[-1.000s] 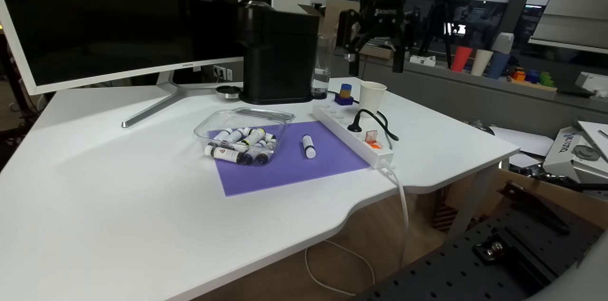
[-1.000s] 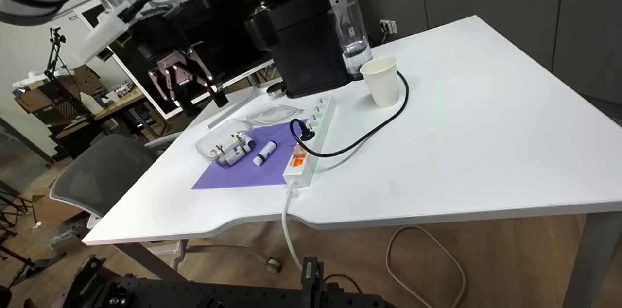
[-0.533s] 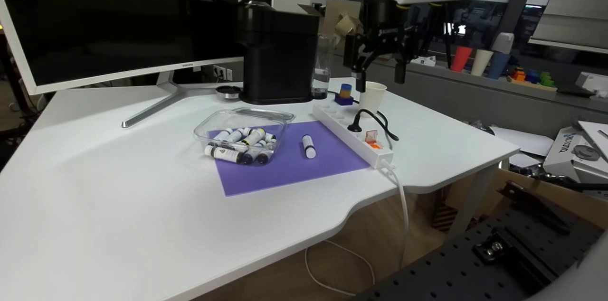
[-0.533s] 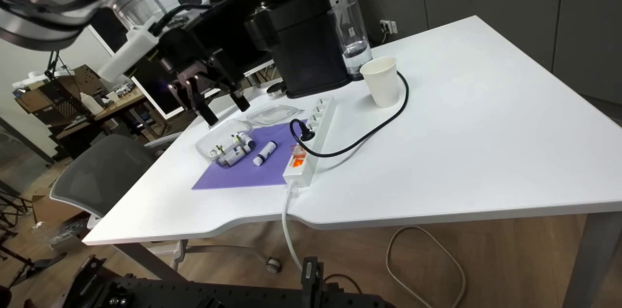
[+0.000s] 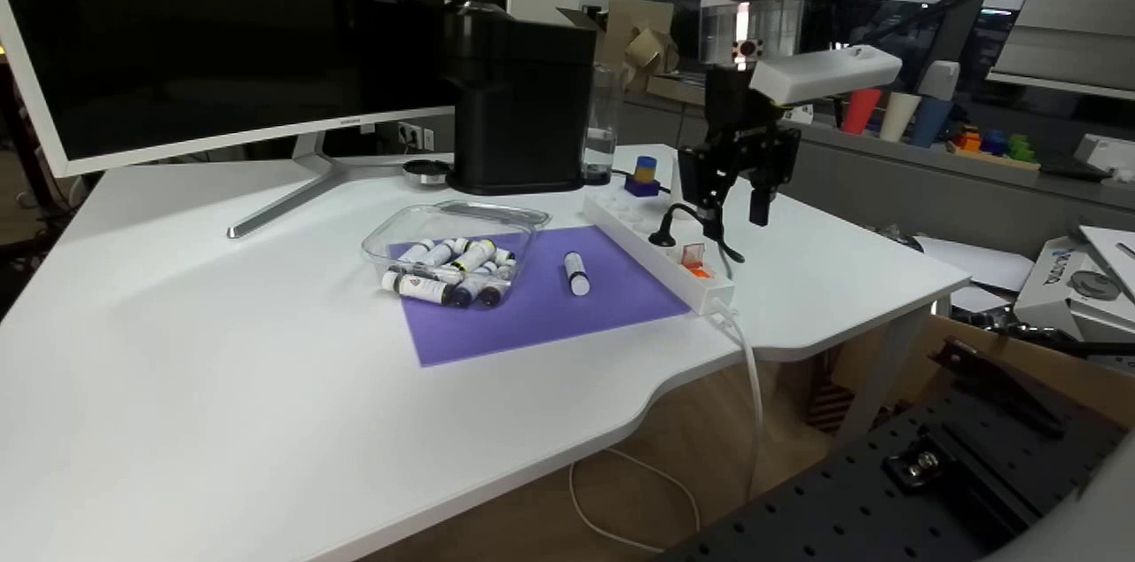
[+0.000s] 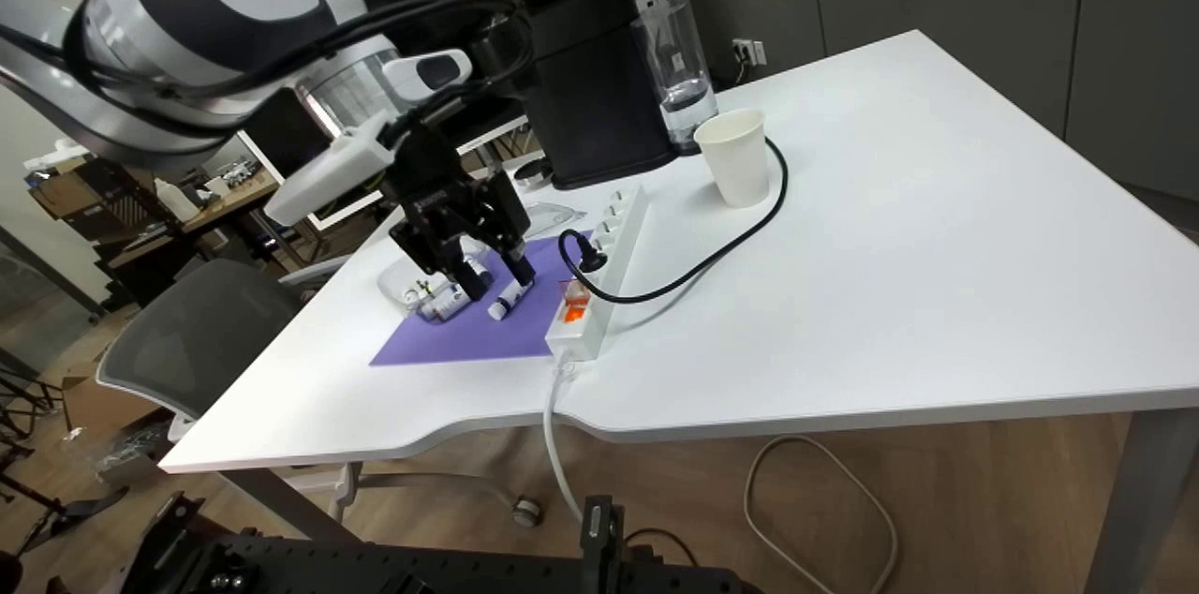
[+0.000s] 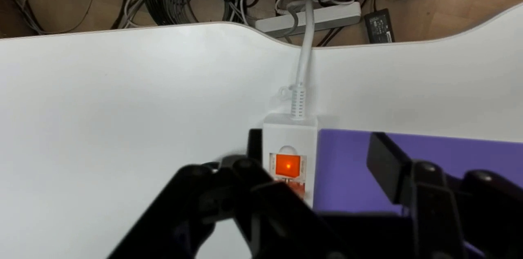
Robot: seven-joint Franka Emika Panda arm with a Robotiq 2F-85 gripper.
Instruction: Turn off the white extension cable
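Observation:
The white extension cable (image 5: 665,267) is a long narrow power strip lying on the desk; it also shows in an exterior view (image 6: 614,261) and the wrist view (image 7: 288,134). Its orange-red switch (image 7: 288,165) has a bright glowing spot. A clear reddish flap (image 5: 692,255) stands raised beside the switch. A black plug (image 6: 590,259) sits in a socket. The white cord (image 7: 304,59) runs off the desk edge. My gripper (image 7: 318,152) is partly open and empty above the switch end of the strip; it shows in both exterior views (image 5: 736,221) (image 6: 496,280). One finger hides part of the strip.
A purple mat (image 5: 532,327) lies beside the strip with a small white cylinder (image 5: 576,273) and a clear tub (image 5: 390,234) of several more. A black cord (image 6: 721,252) loops past a paper cup (image 6: 733,163). A black machine (image 5: 523,101) and monitor (image 5: 222,30) stand behind.
My gripper has come down from high above the desk and moved toward the switch end of the strip. It has begun to close. The strip and the other objects have not moved.

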